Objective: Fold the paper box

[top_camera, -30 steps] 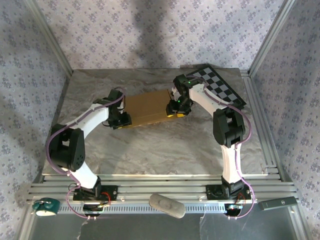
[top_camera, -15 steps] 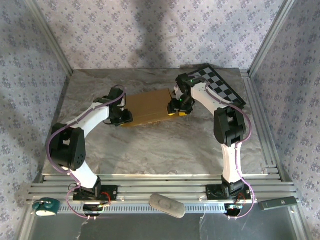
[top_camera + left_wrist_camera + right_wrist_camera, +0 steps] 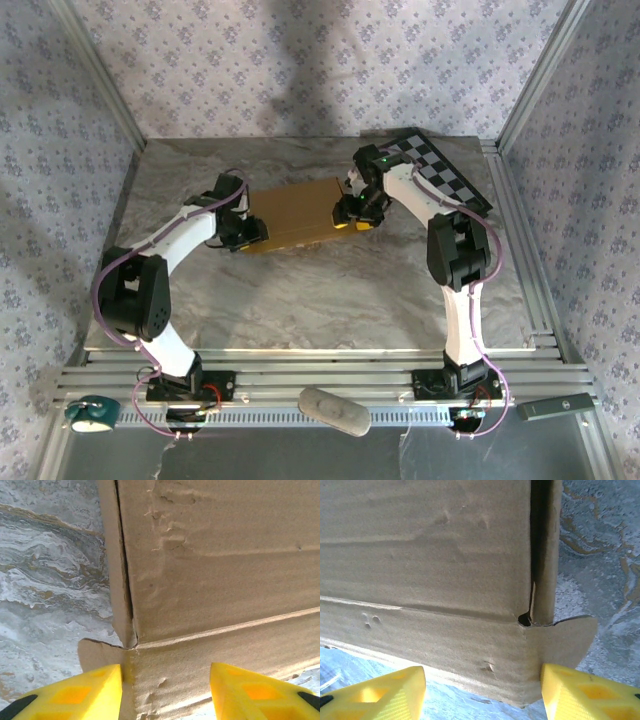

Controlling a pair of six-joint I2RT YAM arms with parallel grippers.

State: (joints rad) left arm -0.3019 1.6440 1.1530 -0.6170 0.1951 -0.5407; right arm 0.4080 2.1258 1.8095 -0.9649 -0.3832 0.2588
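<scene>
Tan paper box [image 3: 295, 215] flat on the marbled table [image 3: 330, 300], toward the back, between both arms. At its left end, left gripper [image 3: 250, 232], yellow fingers [image 3: 85, 692] spread astride a folded corner, seemingly not pinching it. At its right end, right gripper [image 3: 352, 215], likewise spread, clasping nothing.

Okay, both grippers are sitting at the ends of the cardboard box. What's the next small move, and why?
Probably ease both grippers inward to press the sticking-out tabs flat against the box ends. The left gripper and right gripper are open at the near corners of the paper box. At each corner a rounded tab juts past the side wall.
</scene>
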